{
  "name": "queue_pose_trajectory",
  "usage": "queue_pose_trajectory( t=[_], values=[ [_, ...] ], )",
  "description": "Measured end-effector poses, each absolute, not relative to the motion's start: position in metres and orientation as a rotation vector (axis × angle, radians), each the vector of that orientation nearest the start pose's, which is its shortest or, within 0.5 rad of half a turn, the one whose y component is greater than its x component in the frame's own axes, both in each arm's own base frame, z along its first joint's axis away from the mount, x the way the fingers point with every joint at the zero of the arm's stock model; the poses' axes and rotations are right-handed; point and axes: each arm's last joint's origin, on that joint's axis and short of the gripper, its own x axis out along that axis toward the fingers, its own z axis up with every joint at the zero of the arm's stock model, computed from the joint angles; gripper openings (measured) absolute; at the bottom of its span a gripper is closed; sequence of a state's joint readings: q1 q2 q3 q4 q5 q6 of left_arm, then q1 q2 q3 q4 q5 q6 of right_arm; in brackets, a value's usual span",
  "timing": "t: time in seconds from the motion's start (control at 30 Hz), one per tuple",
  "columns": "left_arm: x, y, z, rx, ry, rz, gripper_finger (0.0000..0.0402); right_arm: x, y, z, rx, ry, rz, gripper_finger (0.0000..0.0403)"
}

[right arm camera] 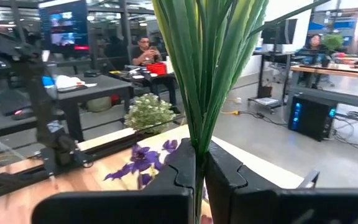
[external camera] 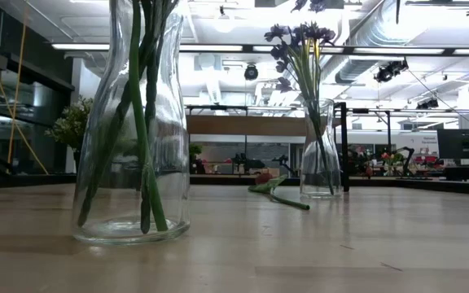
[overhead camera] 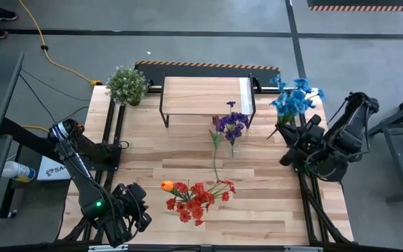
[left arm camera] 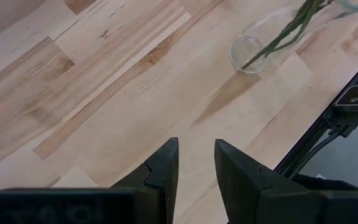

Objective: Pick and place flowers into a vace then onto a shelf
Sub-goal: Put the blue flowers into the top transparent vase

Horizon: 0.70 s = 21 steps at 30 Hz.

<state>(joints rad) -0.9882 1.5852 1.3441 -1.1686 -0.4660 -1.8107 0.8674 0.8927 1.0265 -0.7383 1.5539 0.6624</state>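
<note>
Right end effector [right arm camera: 200, 163] clamping blue flowers [overhead camera: 294, 99], two vases [external camera: 133, 122], one shelf [overhead camera: 203, 95]

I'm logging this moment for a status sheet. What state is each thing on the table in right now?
Red flowers: standing in a glass vase, upright.
Purple flowers: standing in a second vase.
Blue flowers: stems clamped in the right claw, off the table.
Left claw: slightly open, empty, over bare tabletop.
Shelf: top bare.
Loose stem: lying flat by the second vase.
Potted plant: upright at the table corner.
</note>
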Motion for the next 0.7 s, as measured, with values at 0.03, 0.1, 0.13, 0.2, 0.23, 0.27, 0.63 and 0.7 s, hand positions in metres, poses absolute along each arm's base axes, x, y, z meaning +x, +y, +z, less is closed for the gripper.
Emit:
queue_pose_trajectory(
  t=[0.03,0.1,0.13,0.2,0.23,0.27,0.63,0.7],
  values=[
    [0.171,-0.236,0.275,-0.673,0.975,0.558,0.0138,0.117,0.091,0.359,0.065,-0.012,-0.702,0.0006],
    [0.171,-0.236,0.275,-0.673,0.975,0.558,0.0138,0.120,0.087,0.349,0.080,-0.006,-0.718,0.0006],
    [0.171,-0.236,0.275,-0.673,0.975,0.558,0.0138,0.121,0.085,0.343,0.102,-0.007,-0.722,0.0006],
    [0.171,-0.236,0.275,-0.673,0.978,0.558,0.0138,0.124,0.082,0.332,0.145,-0.019,-0.738,0.0007],
    [0.171,-0.236,0.275,-0.674,0.980,0.558,0.0138,0.124,0.081,0.326,0.172,-0.033,-0.745,0.0007],
    [0.171,-0.236,0.275,-0.674,0.980,0.558,0.0138,0.125,0.081,0.322,0.197,-0.045,-0.749,0.0006],
    [0.171,-0.236,0.275,-0.671,0.982,0.559,0.0138,0.130,0.084,0.277,0.341,-0.142,-0.791,0.0005],
    [0.171,-0.236,0.275,-0.671,0.982,0.560,0.0138,0.132,0.083,0.271,0.355,-0.154,-0.809,0.0006]
  ],
)
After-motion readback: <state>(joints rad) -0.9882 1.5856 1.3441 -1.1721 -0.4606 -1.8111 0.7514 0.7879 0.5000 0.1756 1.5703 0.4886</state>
